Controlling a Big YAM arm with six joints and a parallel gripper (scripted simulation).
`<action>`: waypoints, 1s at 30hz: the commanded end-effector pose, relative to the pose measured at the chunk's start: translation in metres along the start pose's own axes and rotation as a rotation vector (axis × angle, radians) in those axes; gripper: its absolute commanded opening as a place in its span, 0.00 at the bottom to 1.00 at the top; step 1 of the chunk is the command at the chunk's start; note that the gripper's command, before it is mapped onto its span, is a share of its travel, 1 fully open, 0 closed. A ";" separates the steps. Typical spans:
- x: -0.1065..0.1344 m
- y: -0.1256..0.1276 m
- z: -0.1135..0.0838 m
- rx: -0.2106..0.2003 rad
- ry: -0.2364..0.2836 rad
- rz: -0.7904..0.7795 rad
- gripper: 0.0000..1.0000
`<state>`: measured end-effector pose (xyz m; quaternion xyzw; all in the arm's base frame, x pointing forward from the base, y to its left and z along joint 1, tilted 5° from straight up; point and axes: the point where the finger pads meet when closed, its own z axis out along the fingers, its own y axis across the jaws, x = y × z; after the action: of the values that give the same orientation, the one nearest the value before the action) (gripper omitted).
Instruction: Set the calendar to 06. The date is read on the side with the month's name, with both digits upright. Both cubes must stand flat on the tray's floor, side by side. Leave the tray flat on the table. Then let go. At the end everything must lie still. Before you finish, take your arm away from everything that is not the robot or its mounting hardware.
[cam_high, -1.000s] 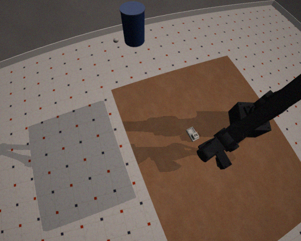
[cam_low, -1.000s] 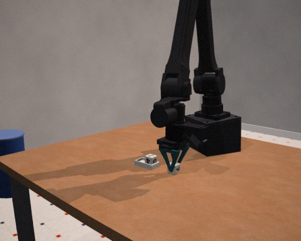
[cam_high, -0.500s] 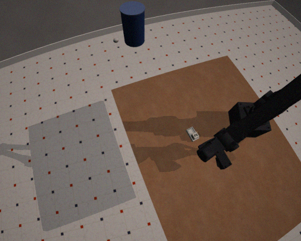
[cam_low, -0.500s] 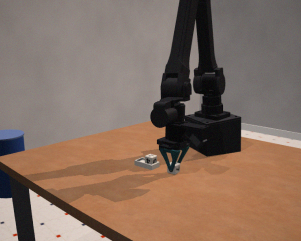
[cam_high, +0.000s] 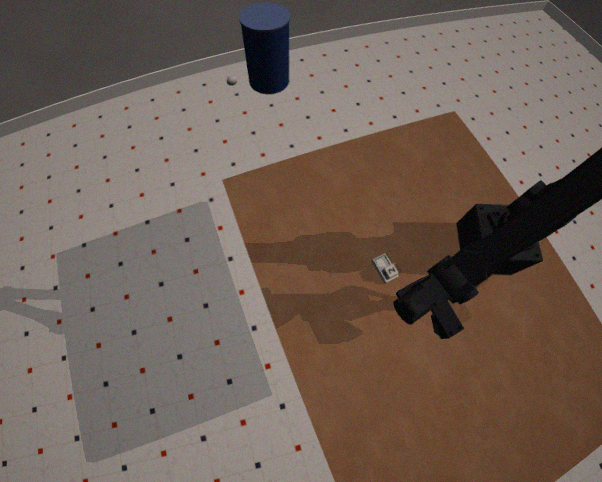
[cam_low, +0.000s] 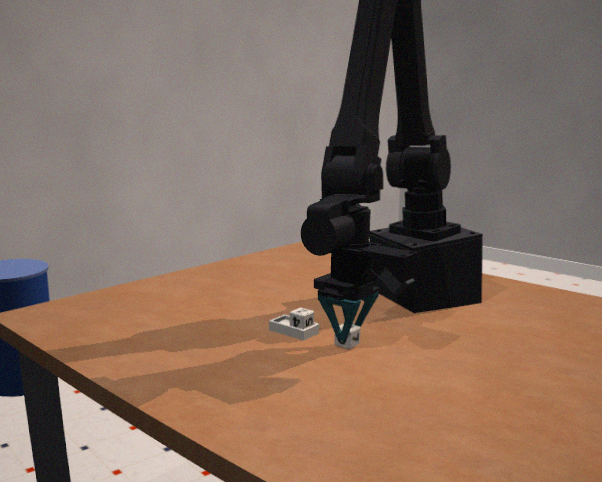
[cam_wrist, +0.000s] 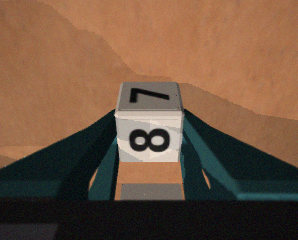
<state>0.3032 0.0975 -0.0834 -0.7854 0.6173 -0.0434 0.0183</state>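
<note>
My gripper (cam_low: 349, 334) (cam_wrist: 149, 119) points down and is shut on a white cube (cam_low: 353, 339) (cam_wrist: 149, 150) beside the tray. The cube shows a 7 and an 8, both lying sideways in the wrist view. It is at or just above the table; which, I cannot tell. The pale tray (cam_low: 293, 331) (cam_high: 376, 268) lies flat on the table. The other white cube (cam_low: 302, 318) stands in one end of it, with a 4 and a 5 on its sides, both turned from upright. The tray's other end is empty. No month's name is legible.
The brown table (cam_high: 402, 175) (cam_low: 452, 401) bears the black arm base (cam_low: 447, 276) behind the gripper. The arm hides the held cube in the top view. A blue cylinder (cam_high: 267, 55) (cam_low: 22, 286) and a small pale ball (cam_high: 231, 80) are on the floor beyond the table.
</note>
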 end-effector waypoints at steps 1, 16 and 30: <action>0.002 -0.019 0.000 0.029 -0.006 0.002 0.26; 0.002 -0.019 0.001 0.031 -0.006 0.002 0.26; 0.002 -0.018 0.003 0.029 -0.006 0.002 0.26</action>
<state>0.3036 0.0977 -0.0851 -0.7854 0.6172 -0.0437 0.0188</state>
